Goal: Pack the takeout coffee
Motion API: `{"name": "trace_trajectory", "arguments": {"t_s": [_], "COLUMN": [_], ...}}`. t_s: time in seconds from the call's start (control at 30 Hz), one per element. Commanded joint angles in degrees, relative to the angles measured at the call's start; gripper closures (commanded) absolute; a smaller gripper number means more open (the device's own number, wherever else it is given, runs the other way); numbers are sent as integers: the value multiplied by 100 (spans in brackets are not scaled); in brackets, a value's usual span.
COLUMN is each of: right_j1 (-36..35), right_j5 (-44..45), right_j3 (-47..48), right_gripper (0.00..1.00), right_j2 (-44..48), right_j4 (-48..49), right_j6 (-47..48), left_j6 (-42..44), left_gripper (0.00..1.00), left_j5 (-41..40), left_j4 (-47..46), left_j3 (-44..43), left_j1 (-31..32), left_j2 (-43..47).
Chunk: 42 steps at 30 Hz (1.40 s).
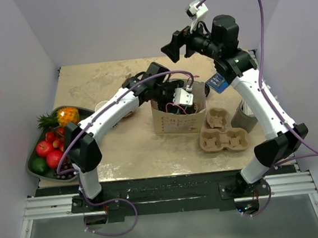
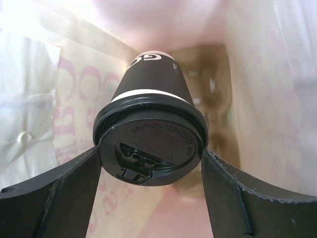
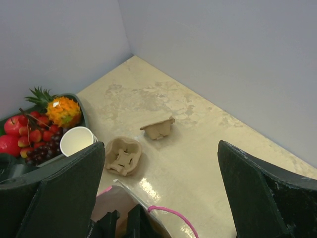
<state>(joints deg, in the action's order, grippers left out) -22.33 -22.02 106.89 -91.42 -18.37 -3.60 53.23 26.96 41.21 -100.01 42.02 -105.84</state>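
The left end effector [image 2: 150, 150] reaches down into the paper bag [image 1: 174, 126], apparently clamped on the lid rim of the takeout coffee [image 2: 151, 79]. The cup's long axis points to 12 o'clock, base deepest. The right end effector [image 1: 177, 45] is spread wide at the bag's 12 o'clock, farther away.

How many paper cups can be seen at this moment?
2. The takeout coffee is inside the paper bag, gripped at its lid by the left gripper. An open white cup stands beside the fruit tray. More may be nested or hidden.
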Motion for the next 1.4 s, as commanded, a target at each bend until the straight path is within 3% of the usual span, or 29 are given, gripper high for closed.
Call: {"name": "trace_trajectory", "arguments": {"t_s": [0.0,0.13,0.33,0.67,0.93,1.37], "right_j1": [35,53,97,176,194,203], "right_j5": [-65,-65,-74,-215,-285,-312], "right_j3": [95,113,-1,-107,-204,-186], "right_gripper": [1,1,1,1,1,1], "right_j2": [45,27,54,19,19,-25], "right_j4": [264,246,281,475,589,686], "right_j6": [61,113,96,-71,-168,-282], "left_j6": [1460,2225,2823,3289,3633,3782], "left_gripper": [30,31,32,31,33,35], "left_j5": [-314,-639,-780,-753,-1649,-2186], "left_j4": [1063,1696,1916,2180,2172,2154], "left_j3": [-703,-1091,-1091,-1091,-968,-924], "left_j1": [34,157,447,693,1010,1054], "left_j2": [-199,-516,-622,-824,-1043,-1184]}}
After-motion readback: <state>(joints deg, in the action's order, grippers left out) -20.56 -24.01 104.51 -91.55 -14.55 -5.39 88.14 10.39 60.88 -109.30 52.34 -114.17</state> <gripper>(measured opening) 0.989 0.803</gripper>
